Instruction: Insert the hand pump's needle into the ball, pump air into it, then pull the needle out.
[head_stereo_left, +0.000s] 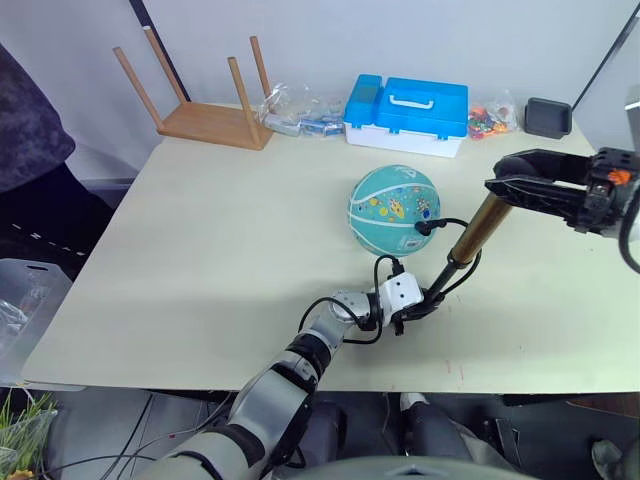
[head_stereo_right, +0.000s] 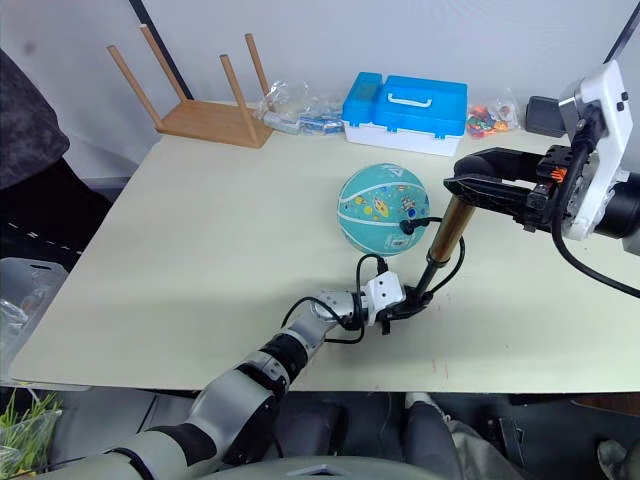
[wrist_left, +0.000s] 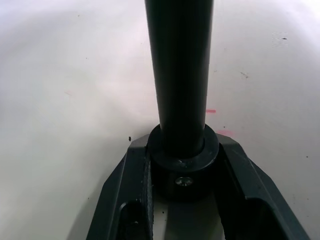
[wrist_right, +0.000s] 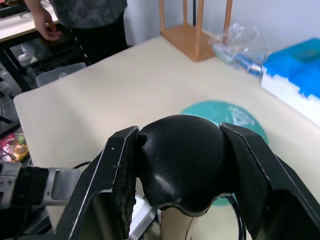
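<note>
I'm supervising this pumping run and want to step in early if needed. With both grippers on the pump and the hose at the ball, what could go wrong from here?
1. The hand pump stands tilted, its base clamped by the left gripper and its handle by the right gripper; an off-axis push might bend the shaft or slide the base.
2. The ball rests loose on the table; if it rolls, the short hose could tug the needle fitting sideways or out.

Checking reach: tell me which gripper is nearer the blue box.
Right. The right gripper grips the pump's handle, just in front of the blue box and to its right. The left gripper clamps the pump's base, nearer the table's front edge, in front of the ball.
</note>
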